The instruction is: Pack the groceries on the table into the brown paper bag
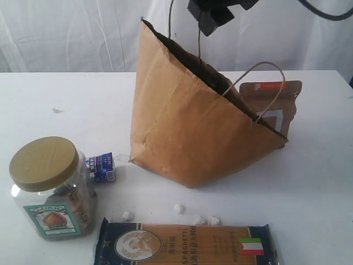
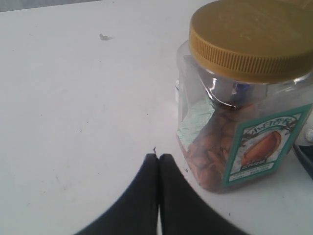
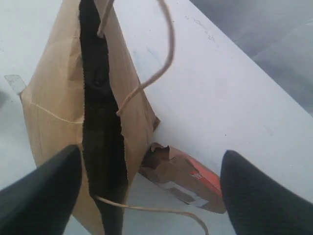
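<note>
Presently: brown paper bag (image 1: 187,127) leans at the middle of the table (image 1: 320,182), mouth agape, brown pouch (image 1: 289,105) propped just behind it; right gripper (image 3: 151,152) hangs over the mouth, fingers spread wide, holding nothing. By the near left corner the left gripper (image 2: 158,161) is pinched closed, empty, just beside the tan-lidded clear jar (image 1: 52,187). Small blue-white carton (image 1: 102,167) sits between jar and bag; tiny foil balls (image 1: 178,208) lie just beyond the blue spaghetti packet (image 1: 182,244), lettered "SPAGHETTI", along the near edge.

Left hand (image 2: 157,160): two smooth matt-black fingers (image 2: 142,200) tapering to rounded tips. Right hand (image 3: 151,154): identical black finish. Exterior view, upper frame edge: black block-shaped housing (image 1: 212,15), black cable (image 1: 325,10).
</note>
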Motion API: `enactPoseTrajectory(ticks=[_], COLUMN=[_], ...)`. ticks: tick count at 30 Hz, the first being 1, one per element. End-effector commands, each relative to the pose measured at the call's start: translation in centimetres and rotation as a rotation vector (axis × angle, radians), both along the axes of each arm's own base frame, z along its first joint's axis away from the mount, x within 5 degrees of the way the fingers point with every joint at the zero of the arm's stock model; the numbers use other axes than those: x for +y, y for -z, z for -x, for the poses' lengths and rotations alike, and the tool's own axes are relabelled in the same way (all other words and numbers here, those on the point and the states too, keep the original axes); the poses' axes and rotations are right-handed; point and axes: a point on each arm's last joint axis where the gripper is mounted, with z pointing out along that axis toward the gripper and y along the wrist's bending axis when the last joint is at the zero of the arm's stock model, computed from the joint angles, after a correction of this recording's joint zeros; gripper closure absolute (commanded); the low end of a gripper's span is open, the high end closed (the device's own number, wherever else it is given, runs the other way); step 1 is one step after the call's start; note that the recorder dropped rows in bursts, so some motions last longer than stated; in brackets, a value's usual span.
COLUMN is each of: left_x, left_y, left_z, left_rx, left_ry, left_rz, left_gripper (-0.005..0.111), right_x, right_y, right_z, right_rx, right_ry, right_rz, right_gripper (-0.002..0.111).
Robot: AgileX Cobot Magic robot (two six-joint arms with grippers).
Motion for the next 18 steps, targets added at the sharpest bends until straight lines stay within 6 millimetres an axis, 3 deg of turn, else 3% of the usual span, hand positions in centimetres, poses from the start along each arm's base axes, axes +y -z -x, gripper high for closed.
enactPoseTrajectory(ticks=[1, 4, 11, 14, 18], left_x=[0.0, 0.0, 0.0, 0.0, 0.0], left_y=[0.2, 0.2, 0.2, 0.2, 0.2], left_z=[0.0, 0.0, 0.0, 0.0, 0.0], left_rx=[0.004, 0.004, 0.004, 0.004, 0.004], left_ry=[-0.001, -0.001, -0.001, -0.001, -0.001], left_rz=[-0.004, -0.004, -0.004, -0.004, -0.004], left_gripper=[0.107, 0.107, 0.107, 0.107, 0.107], right_x=[-0.9, -1.5, -3.3, -3.9, -4.3], right_y=[-1.0, -1.4, 0.4, 2.1, 6.4], right_z=[1.4, 2.5, 6.7, 8.0, 8.0], right_rx=[-0.02, -0.016, 0.086, 0.144, 0.257], right_ry=[0.0, -0.004, -0.052, -0.069, -0.103], right_rz=[0.007, -0.006, -0.028, -0.013, -0.054], right_gripper=[0.036, 0.037, 0.037, 0.037, 0.038])
